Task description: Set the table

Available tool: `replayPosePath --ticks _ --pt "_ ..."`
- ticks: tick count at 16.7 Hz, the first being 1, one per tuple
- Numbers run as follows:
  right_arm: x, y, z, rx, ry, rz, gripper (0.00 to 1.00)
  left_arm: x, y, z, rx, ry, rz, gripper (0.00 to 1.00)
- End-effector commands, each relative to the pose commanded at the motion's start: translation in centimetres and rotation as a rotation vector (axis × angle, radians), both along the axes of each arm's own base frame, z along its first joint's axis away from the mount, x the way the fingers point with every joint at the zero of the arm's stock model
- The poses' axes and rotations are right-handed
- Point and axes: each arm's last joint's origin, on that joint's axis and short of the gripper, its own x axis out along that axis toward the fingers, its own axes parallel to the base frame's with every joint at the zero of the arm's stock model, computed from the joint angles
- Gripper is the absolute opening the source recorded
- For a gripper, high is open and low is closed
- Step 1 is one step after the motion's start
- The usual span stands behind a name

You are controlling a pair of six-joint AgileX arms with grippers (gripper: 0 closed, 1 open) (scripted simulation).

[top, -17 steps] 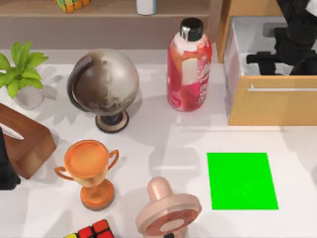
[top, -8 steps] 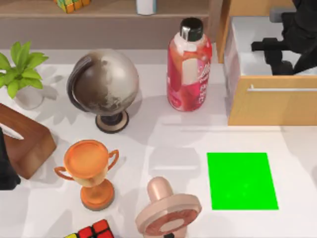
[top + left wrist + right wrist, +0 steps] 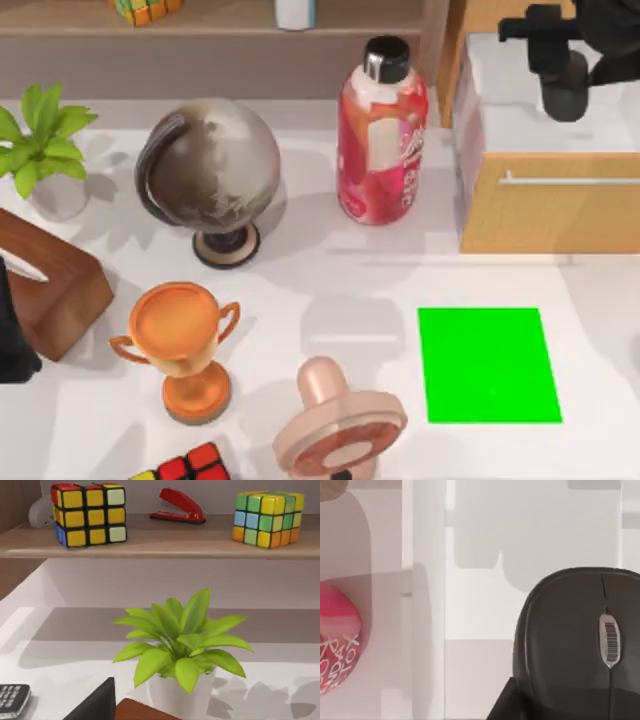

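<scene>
From above, a wide white surface (image 3: 330, 270) spreads across most of the scene, carrying most of the objects. The right arm's jaws, called here the right gripper (image 3: 560, 60), hang over the open wooden drawer (image 3: 545, 205) at the far right; a black mouse (image 3: 566, 88) sits at their tip, though how wide they stand I cannot tell. The left arm (image 3: 12, 340) is parked at the left edge. On the surface stand a red bottle (image 3: 382, 135) with white label print too small to read, a brown globe (image 3: 212, 175), a potted plant (image 3: 40, 140), an orange trophy (image 3: 183, 345), a pink handheld fan (image 3: 338, 425), a colour cube (image 3: 185, 465), a wooden box (image 3: 50, 285) and a flat green rectangle (image 3: 487, 365). The left wrist view looks past the plant to a shelf (image 3: 160, 542) bearing two colour cubes and a red stapler (image 3: 179, 506). The right wrist view shows the mouse close up, its wheel strip carrying ridges, with the bottle's white lettering at the side, illegible.
</scene>
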Motion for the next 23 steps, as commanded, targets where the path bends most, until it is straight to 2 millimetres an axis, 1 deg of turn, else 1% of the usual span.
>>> replayPosePath --ticks 2,4,6,8,11,14,16,19,21,23 --pt "-1.8 1.6 1.5 0.029 -0.048 0.021 0.00 0.0 0.0 0.0 0.000 0.000 0.000 1.00" --pt "-3.8 3.2 2.3 0.059 -0.078 0.046 0.00 0.0 0.0 0.0 0.000 0.000 0.000 1.00" --pt "-5.8 4.8 2.5 0.087 -0.085 0.073 0.00 0.0 0.0 0.0 0.000 0.000 0.000 1.00" --pt "-7.6 6.2 2.0 0.108 -0.075 0.097 0.00 0.0 0.0 0.0 0.000 0.000 0.000 1.00" --pt "-10.1 7.9 0.1 0.119 -0.023 0.122 0.00 0.0 0.0 0.0 0.000 0.000 0.000 1.00" --pt "-12.1 8.7 -3.0 0.098 0.057 0.121 0.00 0.0 0.0 0.0 0.000 0.000 0.000 1.00" --pt "-13.1 8.8 -5.3 0.071 0.118 0.106 0.00 0.0 0.0 0.0 0.000 0.000 0.000 1.00" --pt "-14.3 8.3 -8.7 0.020 0.205 0.069 0.00 0.0 0.0 0.0 0.000 0.000 0.000 1.00" --pt "-14.9 7.8 -10.4 -0.012 0.251 0.045 0.00 0.0 0.0 0.0 0.000 0.000 0.000 1.00" --pt "-15.4 7.4 -11.6 -0.035 0.284 0.027 0.00 0.0 0.0 0.0 0.000 0.000 0.000 1.00"
